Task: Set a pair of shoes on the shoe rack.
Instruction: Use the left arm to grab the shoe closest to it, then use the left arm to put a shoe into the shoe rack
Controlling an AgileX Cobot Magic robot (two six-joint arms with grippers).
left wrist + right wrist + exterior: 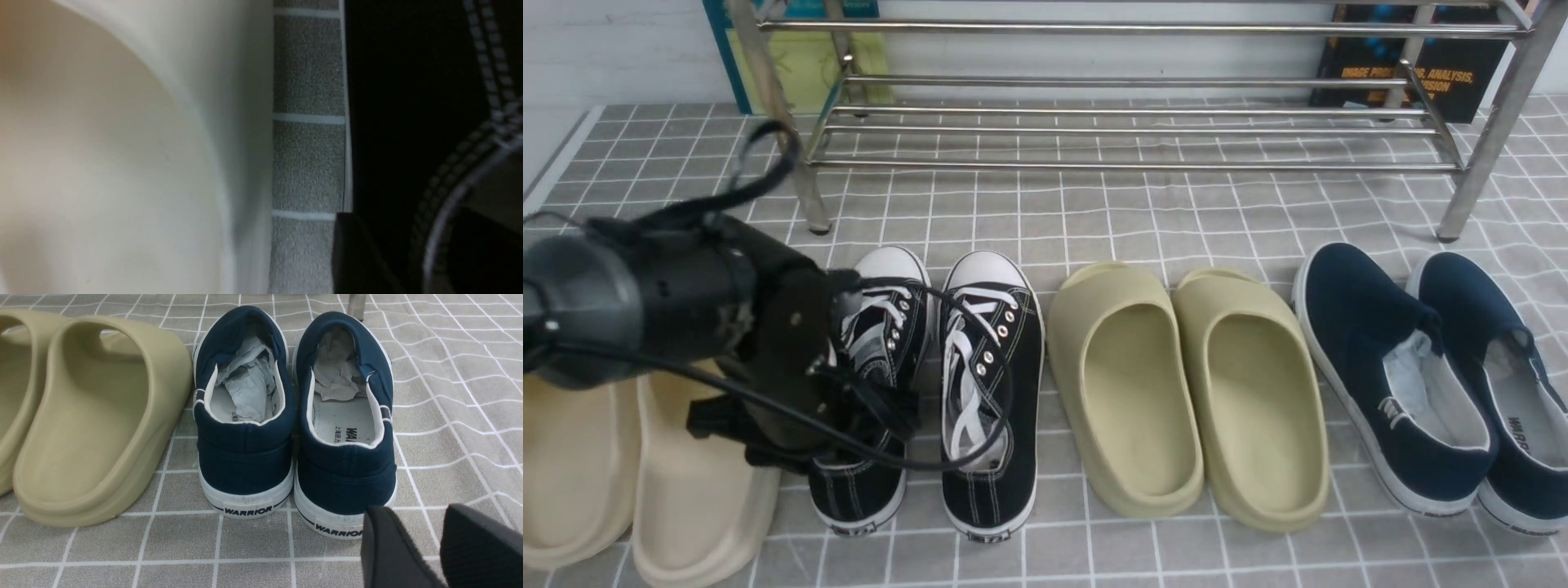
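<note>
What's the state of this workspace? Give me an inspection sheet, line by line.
Surface: grey checked mat, wrinkled toward the right.
Job's things: black sneakers side by side on the mat, not yet on the shoe rack.
Clutter: beige slides, olive slides, paper-stuffed navy slip-ons.
Grippers: left gripper low over one sneaker's heel, jaws hidden; right gripper open, holding nothing.
Cables: black cable loops over the sneakers.
Surroundings: books against a white wall behind the rack.

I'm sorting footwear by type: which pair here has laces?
The black sneakers, second pair from the robot's left; the beige slides, olive slides and navy slip-ons are laceless.
</note>
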